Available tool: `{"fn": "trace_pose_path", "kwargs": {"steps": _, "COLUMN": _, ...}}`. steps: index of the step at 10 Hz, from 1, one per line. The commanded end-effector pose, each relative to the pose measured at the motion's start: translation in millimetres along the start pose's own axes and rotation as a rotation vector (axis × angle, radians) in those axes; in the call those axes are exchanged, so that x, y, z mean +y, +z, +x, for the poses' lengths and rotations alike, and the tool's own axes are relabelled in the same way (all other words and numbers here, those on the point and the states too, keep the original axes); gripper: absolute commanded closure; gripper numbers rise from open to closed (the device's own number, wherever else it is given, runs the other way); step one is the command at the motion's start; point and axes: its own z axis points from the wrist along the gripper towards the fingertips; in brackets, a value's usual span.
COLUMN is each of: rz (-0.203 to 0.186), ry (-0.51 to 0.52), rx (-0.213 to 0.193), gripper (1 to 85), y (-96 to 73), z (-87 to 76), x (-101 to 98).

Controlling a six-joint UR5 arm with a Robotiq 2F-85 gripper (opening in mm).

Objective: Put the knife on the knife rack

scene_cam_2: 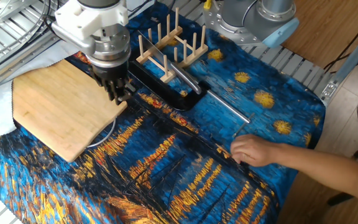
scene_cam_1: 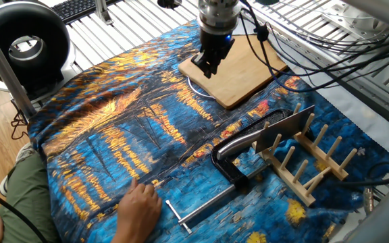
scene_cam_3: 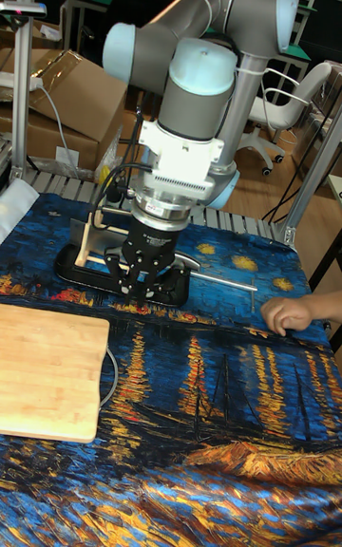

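gripper (scene_cam_1: 209, 69) above bamboo board (scene_cam_1: 238, 74); steel knife (scene_cam_1: 269, 133) in pegged rack (scene_cam_1: 309, 162)

Knife (scene_cam_1: 275, 132) sits in rack (scene_cam_1: 309, 162), handle over clamp (scene_cam_1: 231, 165). Board (scene_cam_1: 238, 71) lies apart from rack; gripper (scene_cam_1: 208, 67) above board edge. Hand (scene_cam_1: 140, 206) on cloth (scene_cam_1: 113, 128) beside clamp rod.

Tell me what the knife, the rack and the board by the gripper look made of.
The knife looks all metal: dull grey blade, shiny curved handle catching light. The knife rack looks like pale unfinished wood, round dowels on rails. The cutting board looks like bamboo or light wood, with fine straight grain and a matte face. The gripper hangs at its edge.
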Motion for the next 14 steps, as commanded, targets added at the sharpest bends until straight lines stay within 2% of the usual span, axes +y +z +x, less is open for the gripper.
{"fn": "trace_pose_path", "kwargs": {"steps": 1, "rz": -0.024, "ry": -0.009, "rx": 0.024, "gripper": 60.0, "y": -21.4, "z": 7.2, "x": 4.9}}
{"fn": "trace_pose_path", "kwargs": {"steps": 2, "rz": -0.03, "ry": -0.003, "rx": 0.068, "gripper": 60.0, "y": -65.9, "z": 23.1, "x": 3.4}}
{"fn": "trace_pose_path", "kwargs": {"steps": 3, "rz": -0.027, "ry": 0.008, "rx": 0.098, "gripper": 60.0, "y": -95.3, "z": 32.1, "x": 5.6}}
{"fn": "trace_pose_path", "kwargs": {"steps": 4, "rz": -0.002, "ry": 0.025, "rx": 0.107, "gripper": 60.7, "y": -106.1, "z": 33.6, "x": 7.4}}
{"fn": "trace_pose_path", "kwargs": {"steps": 5, "rz": 0.005, "ry": 0.035, "rx": 0.107, "gripper": 65.3, "y": -96.5, "z": 29.0, "x": 7.8}}
{"fn": "trace_pose_path", "kwargs": {"steps": 6, "rz": 0.004, "ry": 0.054, "rx": 0.104, "gripper": 68.0, "y": -75.6, "z": 20.5, "x": 7.3}}
{"fn": "trace_pose_path", "kwargs": {"steps": 7, "rz": 0.027, "ry": 0.073, "rx": 0.104, "gripper": 75.7, "y": -59.5, "z": 16.5, "x": 2.0}}
{"fn": "trace_pose_path", "kwargs": {"steps": 8, "rz": 0.045, "ry": 0.096, "rx": 0.11, "gripper": 77.3, "y": -48.3, "z": 15.3, "x": -2.5}}
{"fn": "trace_pose_path", "kwargs": {"steps": 9, "rz": 0.048, "ry": 0.128, "rx": 0.134, "gripper": 84.7, "y": -41.1, "z": 20.6, "x": -4.5}}
{"fn": "trace_pose_path", "kwargs": {"steps": 11, "rz": 0.015, "ry": 0.217, "rx": 0.192, "gripper": 84.7, "y": -30.1, "z": 34.3, "x": 4.0}}
{"fn": "trace_pose_path", "kwargs": {"steps": 12, "rz": -0.03, "ry": 0.264, "rx": 0.212, "gripper": 84.7, "y": -20.3, "z": 38.3, "x": 15.0}}
{"fn": "trace_pose_path", "kwargs": {"steps": 13, "rz": -0.066, "ry": 0.273, "rx": 0.213, "gripper": 84.7, "y": -15.2, "z": 39.3, "x": 22.5}}
{"fn": "trace_pose_path", "kwargs": {"steps": 14, "rz": -0.076, "ry": 0.271, "rx": 0.217, "gripper": 84.7, "y": -13.4, "z": 40.0, "x": 28.2}}
